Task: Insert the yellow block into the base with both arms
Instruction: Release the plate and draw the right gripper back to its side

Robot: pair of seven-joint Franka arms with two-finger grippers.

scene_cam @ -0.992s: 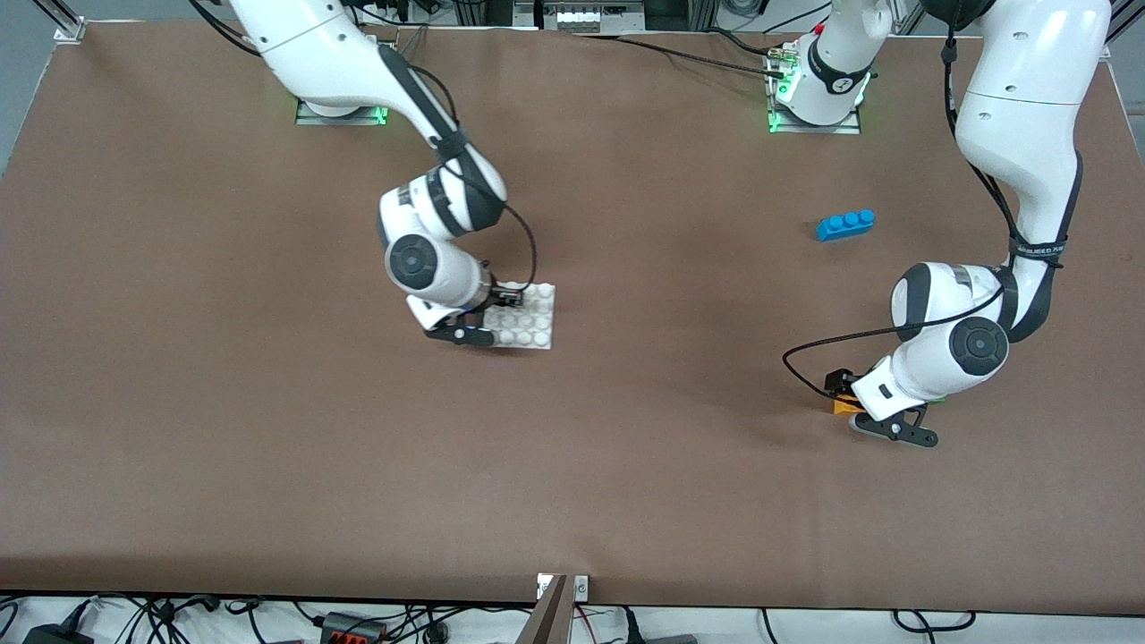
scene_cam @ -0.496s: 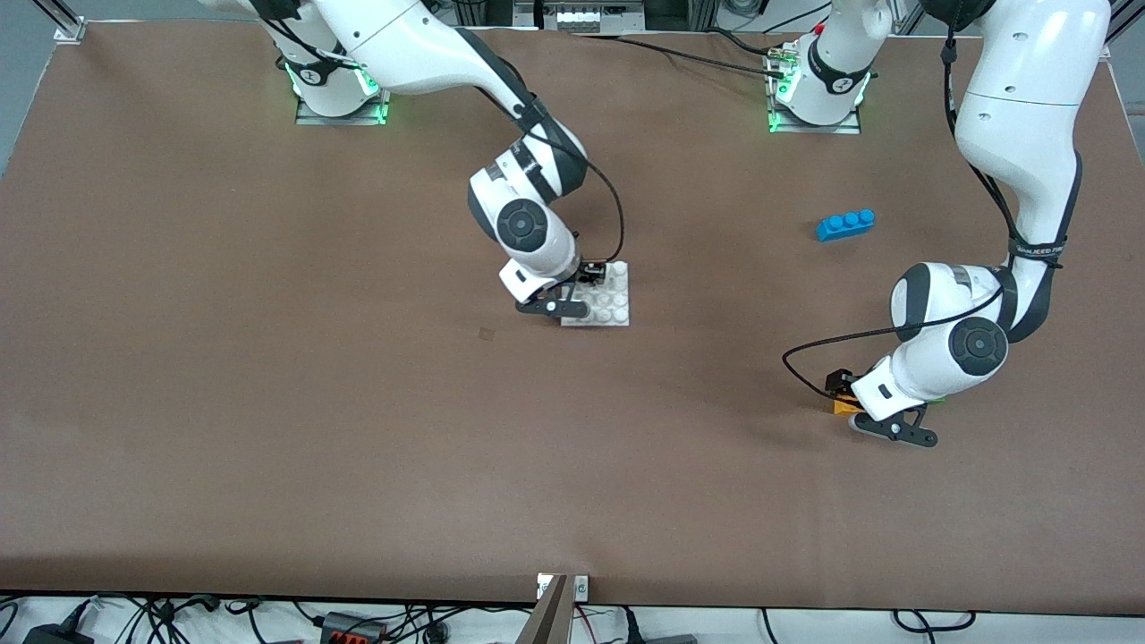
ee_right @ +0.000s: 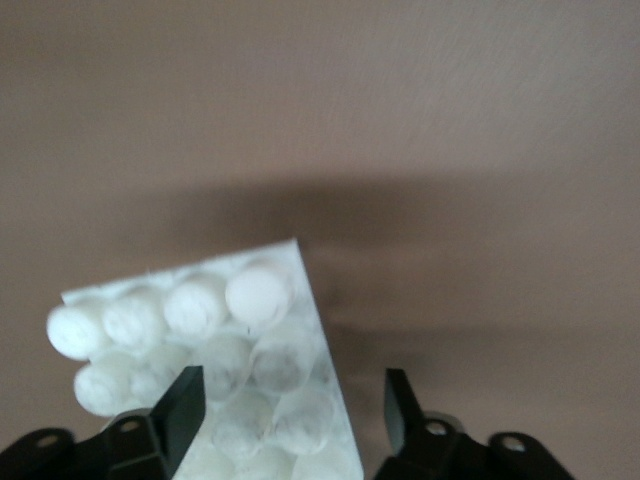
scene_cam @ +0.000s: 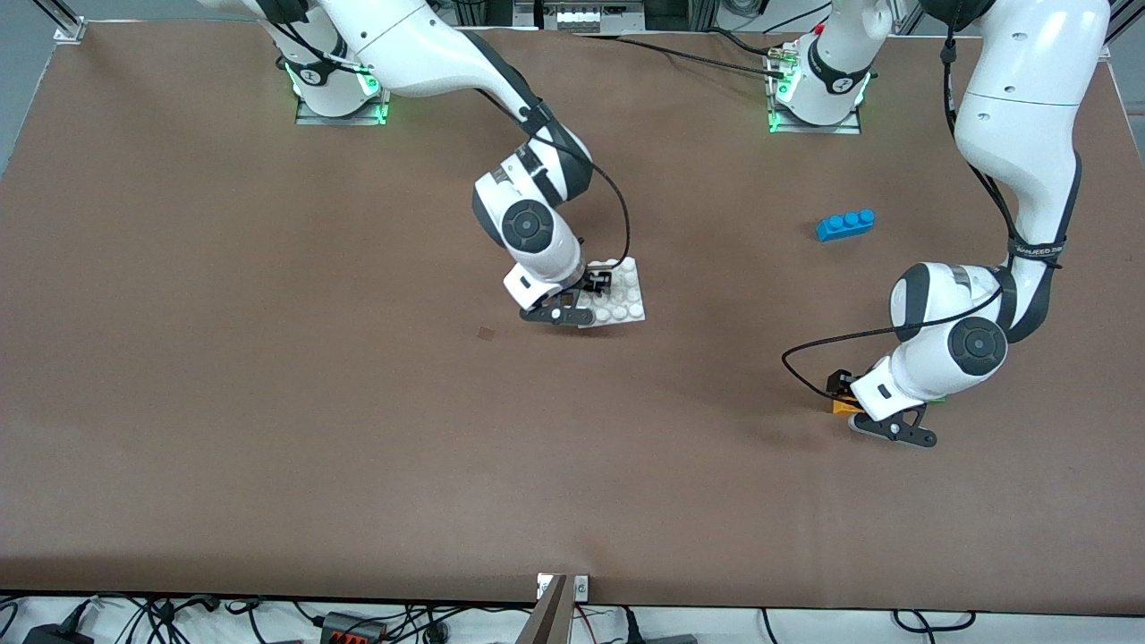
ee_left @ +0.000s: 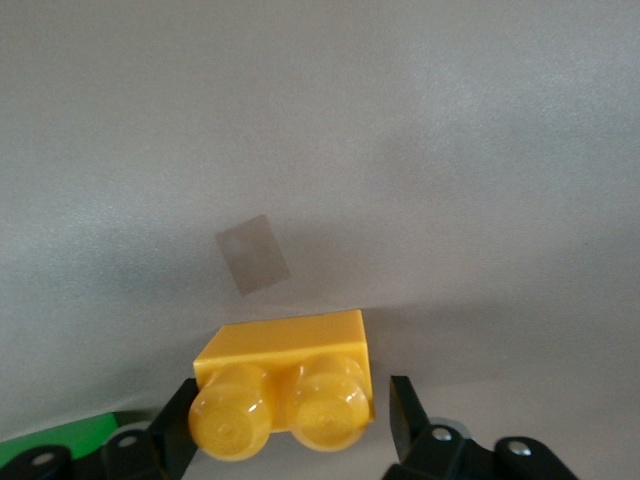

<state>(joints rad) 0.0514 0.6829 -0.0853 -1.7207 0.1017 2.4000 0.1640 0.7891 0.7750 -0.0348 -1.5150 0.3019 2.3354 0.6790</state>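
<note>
Nothing inserted yet; block and base well apart.

Places the yellow block (ee_left: 285,360) flat on the table (scene_cam: 268,402), studs up, low in the left wrist view. In the front view, puts it below mid-height toward the left arm's end, mostly hidden under the wrist. Straddles it with the left gripper (ee_left: 292,425): jaws apart, one finger against a stud, the other just clear, so no firm clamp yet.

Places the base (scene_cam: 626,300) just above the middle of the front view, lying skewed to the table edges. Hangs the right gripper (ee_right: 290,410) low over one corner of it, jaws spread wide, gripping nothing as far as can be seen.

Left to do, probably: pinch the block, lift it, carry it to the base, steady the base with the right arm, press studs home.

Edges and room:
- Shows a green brick (ee_left: 60,435) just beside the block at the bottom corner of the left wrist view. Risks a nudge if the closing finger drifts.
- Shows a blue brick (scene_cam: 844,224) above the left wrist in the front view, off the likely path.
- Leaves bare brown table between block and base, and wide margins to every table edge.
</note>
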